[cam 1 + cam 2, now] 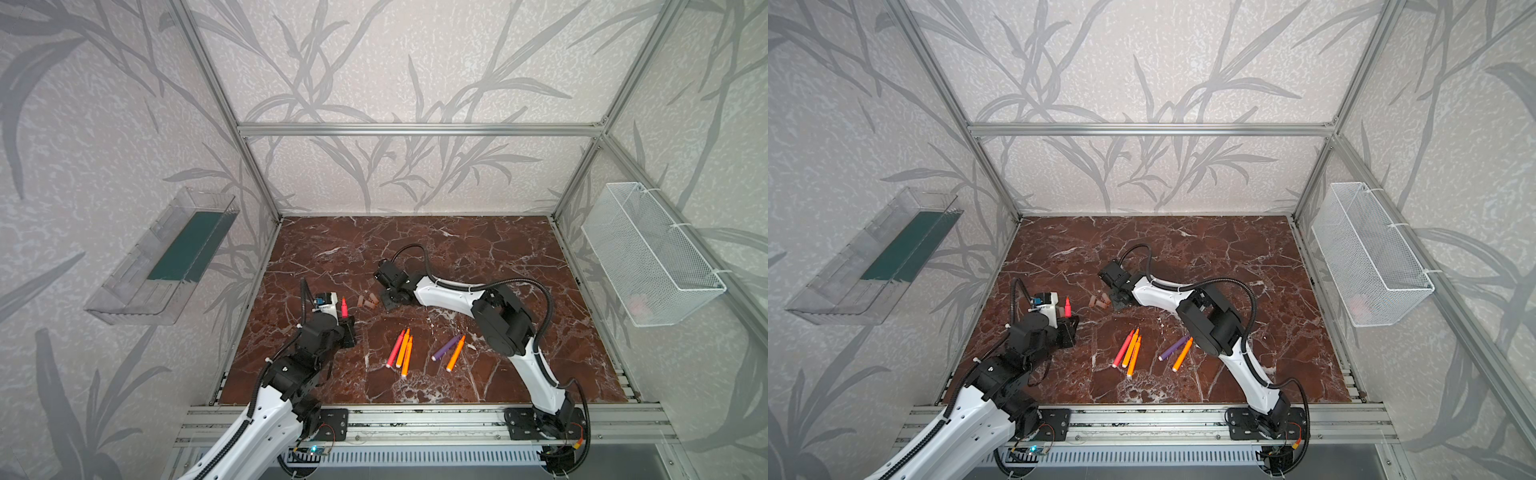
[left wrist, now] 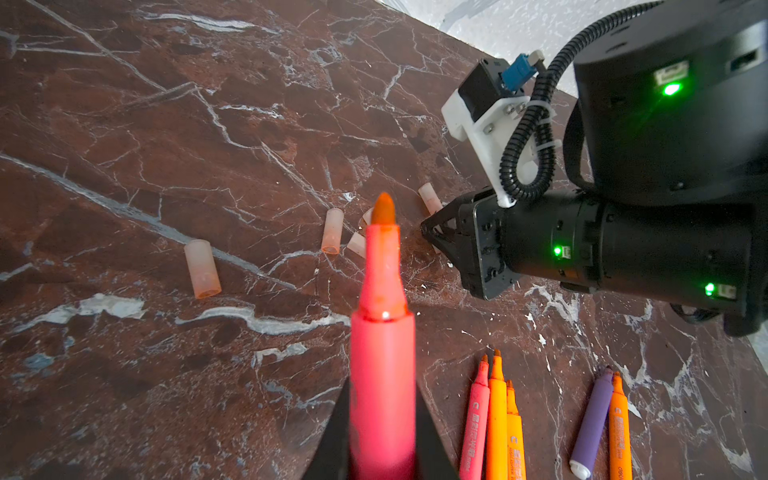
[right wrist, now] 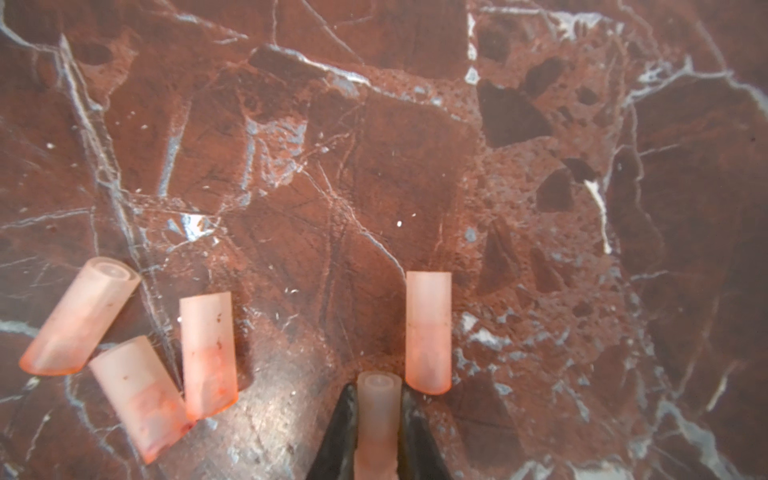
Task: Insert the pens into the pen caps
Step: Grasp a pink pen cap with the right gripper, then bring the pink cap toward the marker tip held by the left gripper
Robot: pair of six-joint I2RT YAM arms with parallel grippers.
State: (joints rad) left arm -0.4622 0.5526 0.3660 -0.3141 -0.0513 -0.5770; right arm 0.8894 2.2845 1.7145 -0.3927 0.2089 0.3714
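Pink-red pen held by raised left end effector | right end effector (arm stretched low) pinches cap

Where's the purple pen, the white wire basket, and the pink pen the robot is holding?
Slim purple pen (image 1: 447, 347): in a top view, middle of its barrel.
White wire mesh basket (image 1: 648, 257): in a top view, its mesh side wall.
Held pink-red pen (image 2: 382, 365): left wrist view, on its barrel.

A: We see the desk as red-brown marble, polished and glossy, veined white.
B: We agree; the pen caps look to us like frosted translucent plastic, the pink pen like smooth, slightly glossy plastic.
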